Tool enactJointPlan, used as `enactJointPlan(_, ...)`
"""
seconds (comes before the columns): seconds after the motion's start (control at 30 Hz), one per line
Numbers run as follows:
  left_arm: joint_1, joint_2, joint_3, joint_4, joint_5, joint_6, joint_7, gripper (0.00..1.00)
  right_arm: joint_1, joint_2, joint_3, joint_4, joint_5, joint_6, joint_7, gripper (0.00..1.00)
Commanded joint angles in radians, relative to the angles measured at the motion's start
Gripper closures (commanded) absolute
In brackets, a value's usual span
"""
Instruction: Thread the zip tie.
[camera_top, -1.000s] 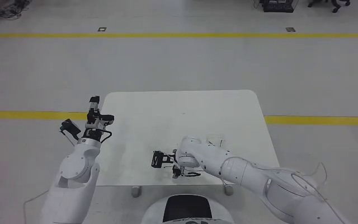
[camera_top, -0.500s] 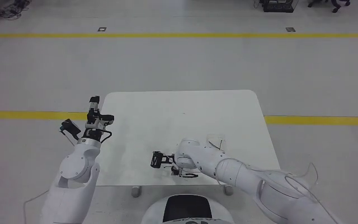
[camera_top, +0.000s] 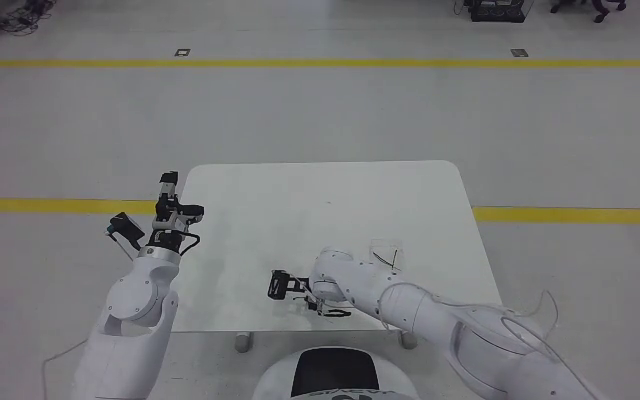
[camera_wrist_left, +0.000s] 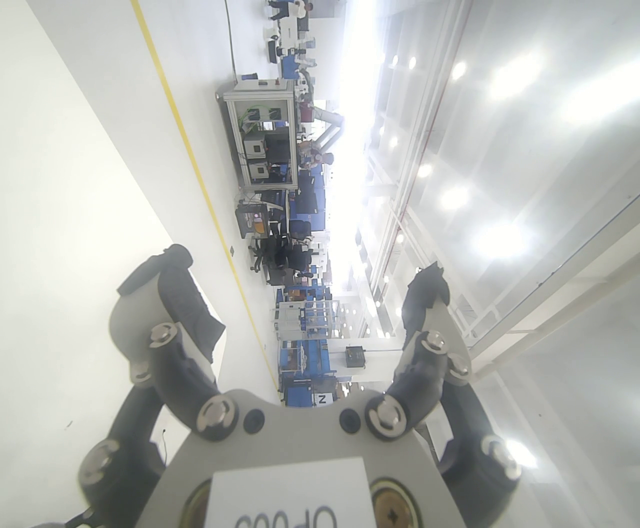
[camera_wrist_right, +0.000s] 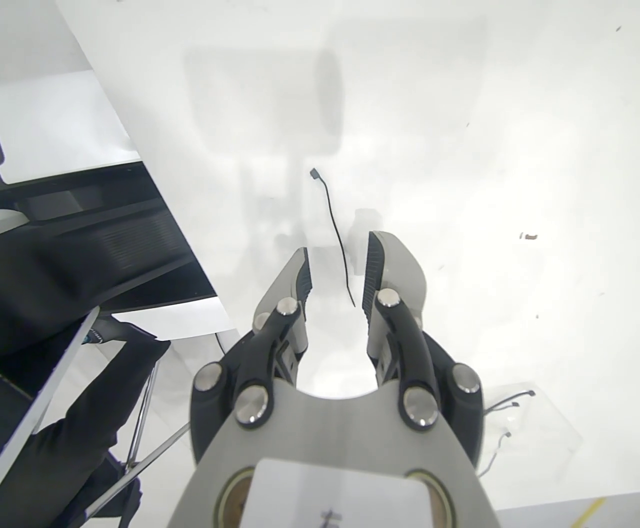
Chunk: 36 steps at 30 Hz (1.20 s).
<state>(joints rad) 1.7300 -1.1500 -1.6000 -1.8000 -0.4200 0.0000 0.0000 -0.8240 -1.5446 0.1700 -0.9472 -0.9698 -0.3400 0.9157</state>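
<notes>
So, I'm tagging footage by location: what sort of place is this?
Probably a robotics lab in a factory hall: painted yellow floor line, metal-framed equipment rack, rows of high ceiling lamps.

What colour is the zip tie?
Zip tie is black, on the white table. Best in right wrist view, by the open right pincer.
</notes>
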Motion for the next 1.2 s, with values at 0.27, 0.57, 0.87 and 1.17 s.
enactJointPlan(0.27,0.0,0.0,0.0,0.0,0.0,0.0,0.0,0.0,-0.001,-0.012,0.0,0.032,0.006,0.0,-0.015,0.85)
enactJointPlan(0.57,0.0,0.0,0.0,0.0,0.0,0.0,0.0,0.0,-0.001,-0.021,0.0,0.049,0.007,0.0,-0.014,0.9)
enactJointPlan(0.87,0.0,0.0,0.0,0.0,0.0,0.0,0.0,0.0,-0.003,-0.027,0.0,0.06,0.007,0.0,-0.012,0.89)
enactJointPlan(1.17,0.0,0.0,0.0,0.0,0.0,0.0,0.0,0.0,-0.002,-0.031,0.0,0.075,0.01,0.0,-0.009,1.0)
